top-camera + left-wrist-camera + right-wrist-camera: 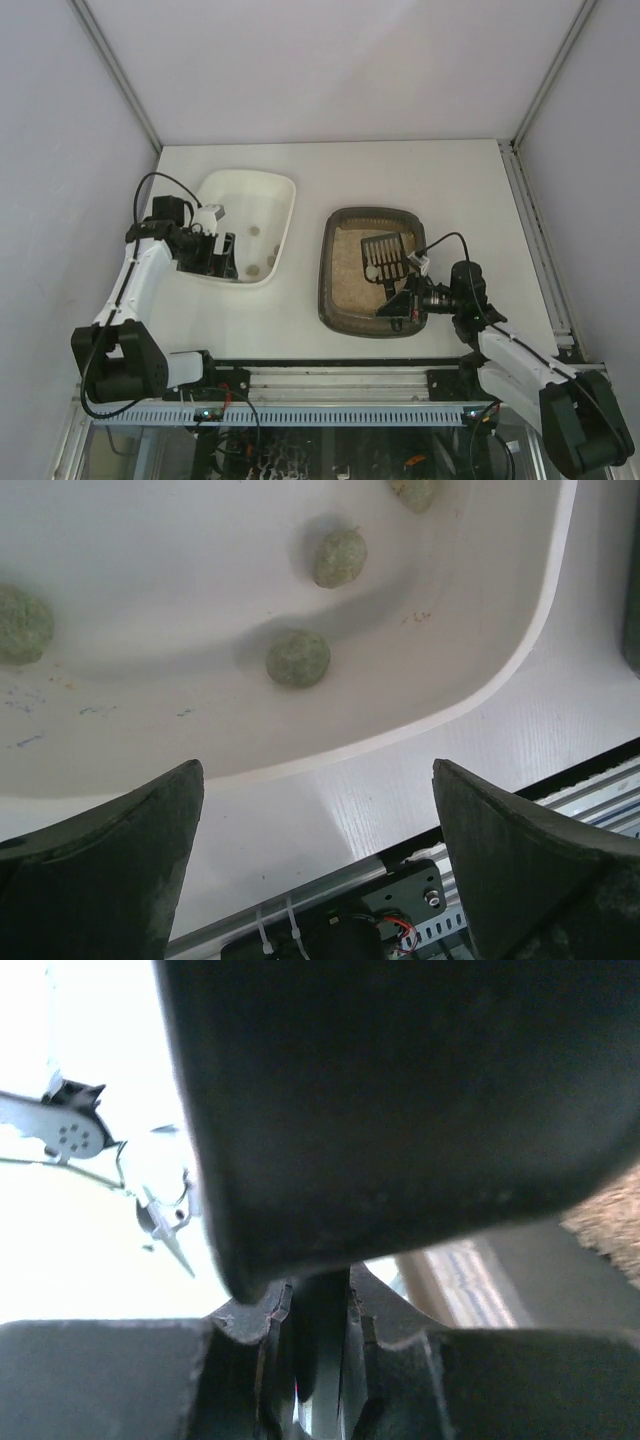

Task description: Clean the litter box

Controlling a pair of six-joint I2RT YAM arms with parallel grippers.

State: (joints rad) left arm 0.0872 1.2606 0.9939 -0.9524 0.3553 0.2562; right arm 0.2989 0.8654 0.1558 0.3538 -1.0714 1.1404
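Black scoop is pinched by its handle in the right gripper, with its slotted head pointing away from the arm, low above the sand of the litter box. The long axis of the box runs near to far, and the right arm is nearer. To the left, the tray holds clumps. The left gripper hangs spread wide over its near rim and holds nothing.
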